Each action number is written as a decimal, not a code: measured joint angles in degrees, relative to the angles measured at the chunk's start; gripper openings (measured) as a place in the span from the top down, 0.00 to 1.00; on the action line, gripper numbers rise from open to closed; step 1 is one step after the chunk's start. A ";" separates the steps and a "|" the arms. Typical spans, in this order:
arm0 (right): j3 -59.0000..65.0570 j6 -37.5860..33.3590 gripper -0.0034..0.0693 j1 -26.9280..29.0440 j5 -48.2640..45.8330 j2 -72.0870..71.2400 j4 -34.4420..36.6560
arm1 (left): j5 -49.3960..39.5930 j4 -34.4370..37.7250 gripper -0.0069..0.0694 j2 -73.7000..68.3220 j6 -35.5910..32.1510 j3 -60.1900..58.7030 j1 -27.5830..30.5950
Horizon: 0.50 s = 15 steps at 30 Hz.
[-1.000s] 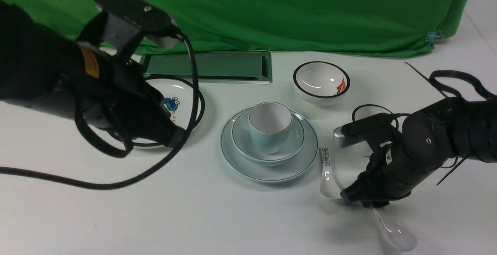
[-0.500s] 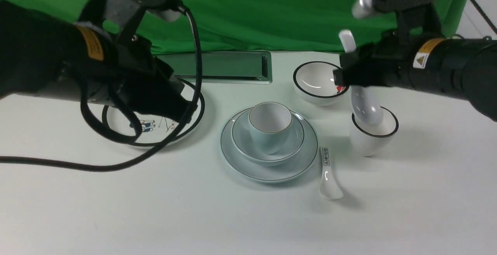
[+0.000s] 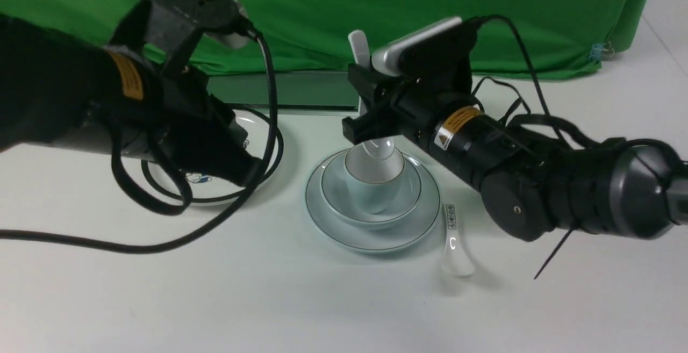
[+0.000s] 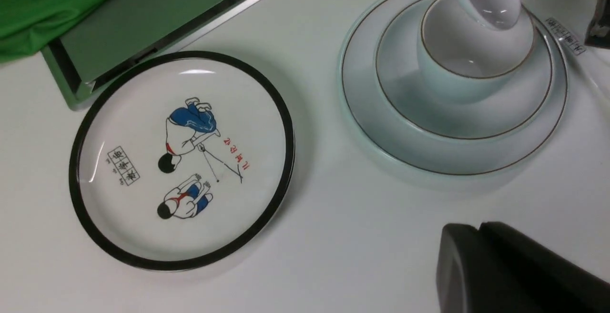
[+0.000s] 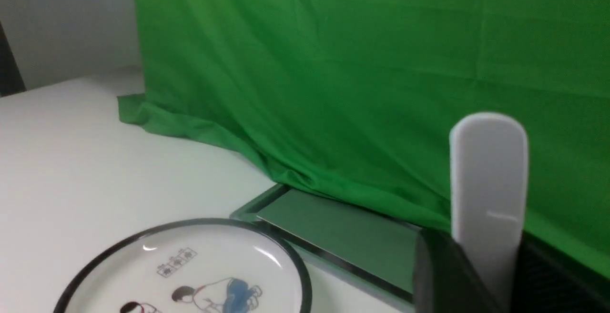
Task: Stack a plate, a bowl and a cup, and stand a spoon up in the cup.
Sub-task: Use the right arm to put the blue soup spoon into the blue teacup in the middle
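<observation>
Stack: plate (image 3: 371,246) at the bottom, bowl (image 3: 338,198) on it, cup (image 3: 371,192) upright in the bowl, all roughly centred.
Spoon: spoon (image 3: 359,51) stands over the cup, long axis near vertical, handle end up and leaning slightly left. Its scoop end is down at the cup's mouth, towards the far rim.
Right gripper: right gripper (image 3: 370,119) is pinched on the spoon's handle, directly above the cup's far side. The handle end rises clear between the fingers in the right wrist view.
Deciding relation: the cup lies straight below the grip, in line with the spoon's axis. Judged need: a short descent, then release with the handle leaning on the rim.
Left gripper: left gripper (image 3: 243,172) is well left of the cup, over the cartoon plate (image 4: 181,160), holding nothing. Its fingers are together.
Nearer arm: right.
Bystander: labelled spoon (image 3: 454,235) lies flat right of the cup, just outside the plate's rim and apart from it.
Obscured: whether the scoop touches the cup's floor or wall cannot be told. The right arm covers the table right of and beyond the cup.
</observation>
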State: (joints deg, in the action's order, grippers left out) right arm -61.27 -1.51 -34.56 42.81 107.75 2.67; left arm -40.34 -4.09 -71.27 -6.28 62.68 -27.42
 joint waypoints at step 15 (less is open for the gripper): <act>0.00 -0.23 0.56 -0.07 -2.57 2.01 0.00 | -1.30 -1.39 0.95 0.80 2.49 -1.62 0.00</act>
State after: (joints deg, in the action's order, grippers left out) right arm -61.27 -1.74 -34.63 40.24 109.75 2.67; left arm -41.64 -5.48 -70.47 -3.79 61.06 -27.42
